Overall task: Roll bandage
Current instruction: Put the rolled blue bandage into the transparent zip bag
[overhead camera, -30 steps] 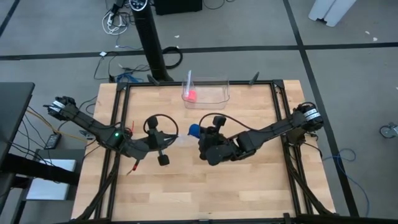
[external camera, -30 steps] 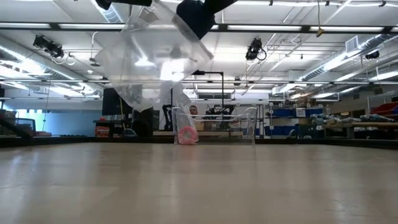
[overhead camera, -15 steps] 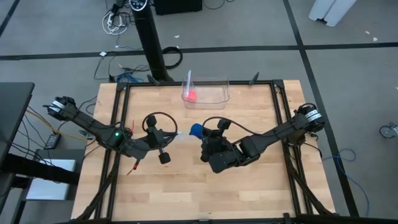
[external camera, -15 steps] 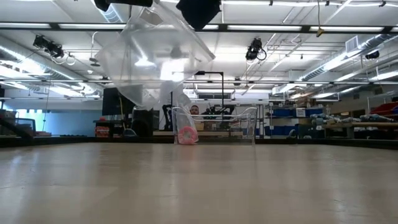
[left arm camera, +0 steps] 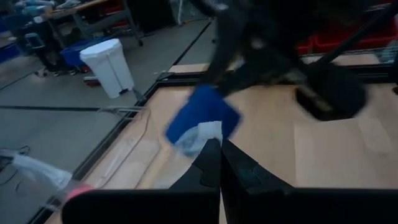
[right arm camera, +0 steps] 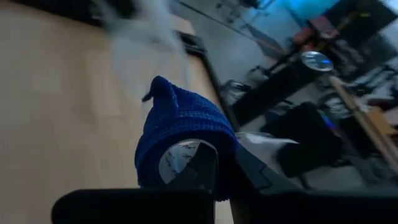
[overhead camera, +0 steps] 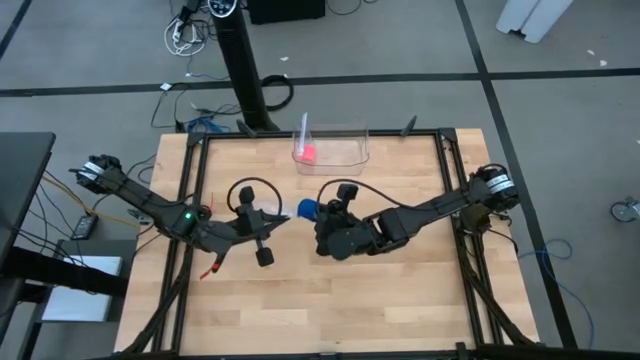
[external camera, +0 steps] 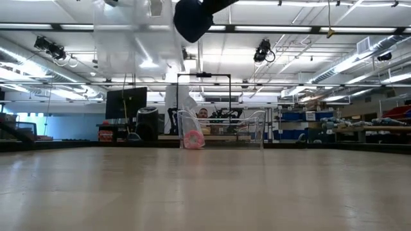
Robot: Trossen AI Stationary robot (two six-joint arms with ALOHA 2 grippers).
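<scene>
Above the table's middle, the right gripper [right arm camera: 217,171] pinched the rolled blue bandage [right arm camera: 180,140], while the left gripper [left arm camera: 219,152] clamped a clear plastic bag [external camera: 135,38]. Bagging the roll seemed underway; next, aligning it with the bag's mouth.

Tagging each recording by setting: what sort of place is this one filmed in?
Most likely a robotics lab or workshop. A wooden table in a black frame stands on a grey concrete floor with loose cables; the low view shows ceiling strip lights, shelving with bins and a monitor.
</scene>
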